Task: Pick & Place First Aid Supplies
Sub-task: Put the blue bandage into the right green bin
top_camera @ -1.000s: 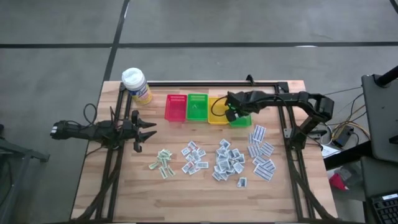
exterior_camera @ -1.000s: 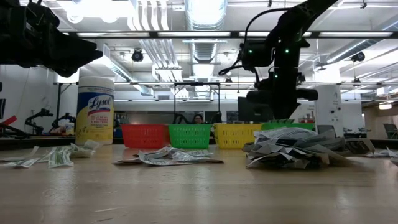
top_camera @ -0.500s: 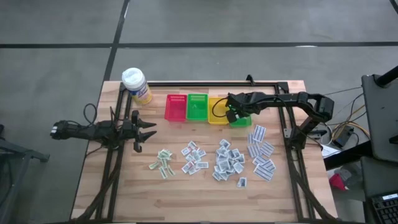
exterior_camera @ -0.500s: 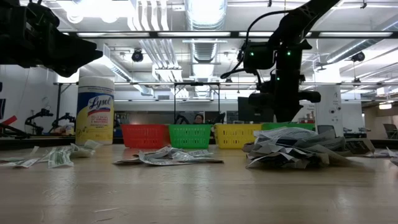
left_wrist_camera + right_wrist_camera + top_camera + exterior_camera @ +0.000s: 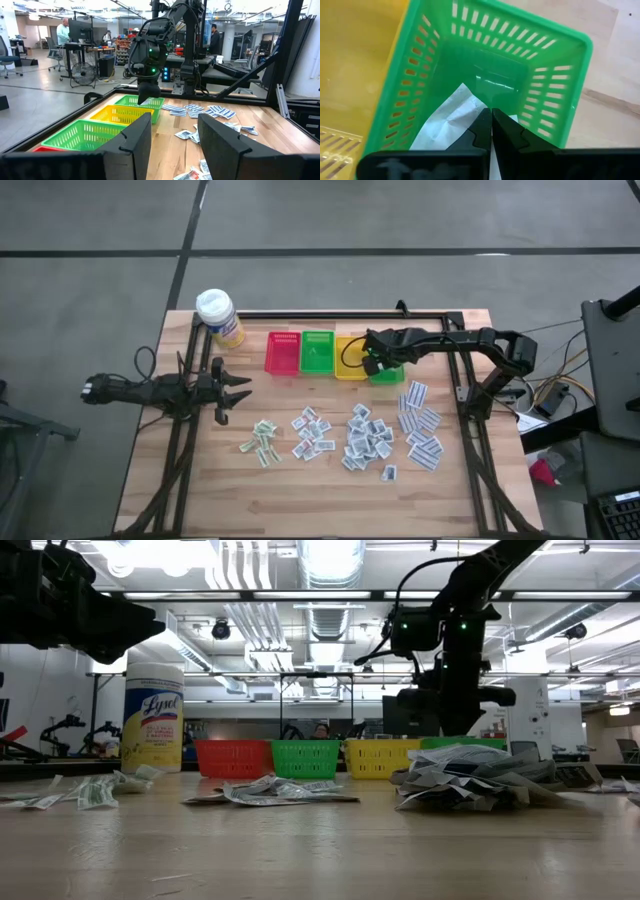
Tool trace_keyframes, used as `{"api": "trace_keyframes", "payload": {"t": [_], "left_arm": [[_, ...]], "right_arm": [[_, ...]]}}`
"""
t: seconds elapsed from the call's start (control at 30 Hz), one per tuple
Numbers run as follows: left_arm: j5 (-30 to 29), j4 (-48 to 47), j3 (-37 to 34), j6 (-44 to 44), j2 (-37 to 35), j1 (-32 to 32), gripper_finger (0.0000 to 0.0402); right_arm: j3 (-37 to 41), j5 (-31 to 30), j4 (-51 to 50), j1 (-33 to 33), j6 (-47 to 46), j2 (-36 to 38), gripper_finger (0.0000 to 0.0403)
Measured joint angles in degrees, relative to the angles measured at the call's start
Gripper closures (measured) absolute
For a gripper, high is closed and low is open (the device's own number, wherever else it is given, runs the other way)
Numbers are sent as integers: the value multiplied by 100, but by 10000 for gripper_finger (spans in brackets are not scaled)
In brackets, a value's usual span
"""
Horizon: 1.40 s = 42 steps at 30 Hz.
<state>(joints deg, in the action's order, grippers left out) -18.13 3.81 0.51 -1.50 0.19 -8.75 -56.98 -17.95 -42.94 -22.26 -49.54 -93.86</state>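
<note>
Two dark fingers stand apart low in front, nothing between them. Past them sits a row of baskets: green, yellow, another green, with the right gripper hanging over that far one. White packets lie scattered on the table; people stand in the room behind.

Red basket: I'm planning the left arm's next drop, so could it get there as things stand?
Probably yes. The open left gripper hovers near the table's left edge, and the bare wood between it and the red basket holds nothing.
</note>
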Motion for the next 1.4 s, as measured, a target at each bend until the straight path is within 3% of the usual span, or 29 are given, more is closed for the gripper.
{"api": "trace_keyframes", "payload": {"t": [0.6,1.03,1.4], "left_arm": [[-1,-2,1,2,1,2,243],[0,-2,0,2,0,2,243],[0,-2,2,2,2,2,243]], "right_arm": [[311,-10,457,0,-94,2,392],[258,-10,409,-2,22,5,304],[-666,39,-651,0,367,292,275]]}}
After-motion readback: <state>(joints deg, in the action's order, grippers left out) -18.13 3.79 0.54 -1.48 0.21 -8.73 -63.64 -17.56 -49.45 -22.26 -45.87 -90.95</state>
